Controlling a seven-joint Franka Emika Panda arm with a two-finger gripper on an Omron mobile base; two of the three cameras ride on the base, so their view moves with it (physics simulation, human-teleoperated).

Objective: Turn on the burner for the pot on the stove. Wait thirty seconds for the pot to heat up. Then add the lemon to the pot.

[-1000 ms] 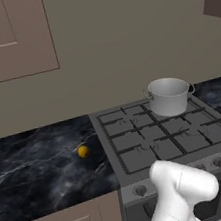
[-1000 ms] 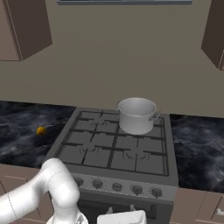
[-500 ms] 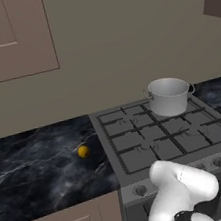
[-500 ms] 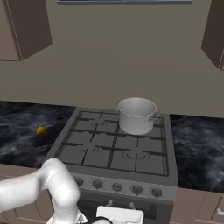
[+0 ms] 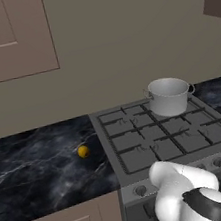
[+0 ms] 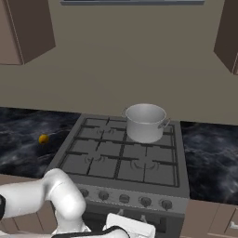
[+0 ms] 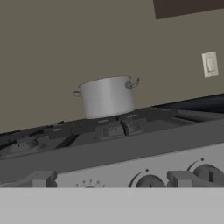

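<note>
The shiny steel pot (image 5: 168,95) (image 6: 145,122) (image 7: 107,96) stands at the back right of the stove (image 5: 140,158) (image 6: 93,162), covering its burner. The small yellow lemon (image 5: 82,151) (image 6: 42,138) lies on the dark marble counter left of the stove. My gripper (image 7: 110,179) is low in front of the stove's front panel, level with the row of knobs (image 6: 123,198) (image 7: 148,181). Its fingertips (image 7: 41,178) stand wide apart, open, with nothing between them. The hand looks over the grate toward the pot.
Dark marble counter (image 5: 36,170) (image 6: 209,153) runs along both sides of the stove. Brown wall cabinets (image 5: 10,37) (image 6: 23,28) hang above. A wall switch (image 7: 210,64) sits right of the pot. My white arm (image 5: 181,192) (image 6: 56,200) is folded low before the oven door.
The hand has risen a little in front of the stove, its dark joint now showing in the left base view. Pot and lemon have not moved. The jaws stay open.
</note>
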